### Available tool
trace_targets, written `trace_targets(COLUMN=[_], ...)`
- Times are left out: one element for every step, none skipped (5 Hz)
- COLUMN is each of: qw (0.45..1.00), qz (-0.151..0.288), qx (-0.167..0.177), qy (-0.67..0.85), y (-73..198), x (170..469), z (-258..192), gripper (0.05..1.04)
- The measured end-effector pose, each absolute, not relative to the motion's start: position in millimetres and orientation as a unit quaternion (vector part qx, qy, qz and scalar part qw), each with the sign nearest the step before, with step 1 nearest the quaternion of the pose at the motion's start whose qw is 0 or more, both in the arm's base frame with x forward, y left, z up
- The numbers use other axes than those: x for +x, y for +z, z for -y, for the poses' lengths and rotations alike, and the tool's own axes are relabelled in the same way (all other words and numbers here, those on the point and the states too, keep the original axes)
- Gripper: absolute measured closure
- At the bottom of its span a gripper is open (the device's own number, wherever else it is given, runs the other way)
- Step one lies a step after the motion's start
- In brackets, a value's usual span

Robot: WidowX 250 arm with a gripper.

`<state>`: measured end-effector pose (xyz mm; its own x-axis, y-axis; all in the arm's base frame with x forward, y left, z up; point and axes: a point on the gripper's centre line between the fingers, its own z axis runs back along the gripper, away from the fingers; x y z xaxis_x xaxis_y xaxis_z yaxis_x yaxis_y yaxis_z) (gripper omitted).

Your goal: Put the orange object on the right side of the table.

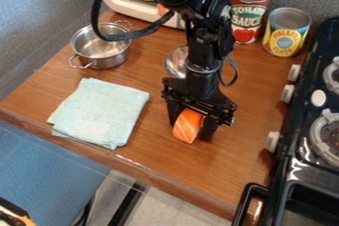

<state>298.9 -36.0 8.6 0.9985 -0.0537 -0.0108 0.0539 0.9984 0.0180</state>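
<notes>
Near the front edge of the table [165,158], a pale blue cloth [102,111] lies folded; beside it your pincer [191,127] hangs downward, closed on the orange object [187,127], which fills the gap between its fingers [208,128] and pokes out toward you; farther back stand a metal pot [99,51], a metal bowl [175,62] and two cans [287,32].

The top of the orange object [188,127] is hidden under the gripper [192,127]; the metal bowl [174,63] behind it is partly covered, the stove [298,163] beside it cut off.
</notes>
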Motion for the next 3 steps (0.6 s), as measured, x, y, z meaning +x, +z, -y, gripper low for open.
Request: trace_targets(qw=[0.999,0.997,0.995], qz=[0.025,0.072,0.101], qx=[-0.003,-0.011,-0.015], qy=[-0.032,-0.033,-0.018], y=[38,79,106], x=[298,295,292], z=[39,36,23], gripper=[0.073,0.077,0.083])
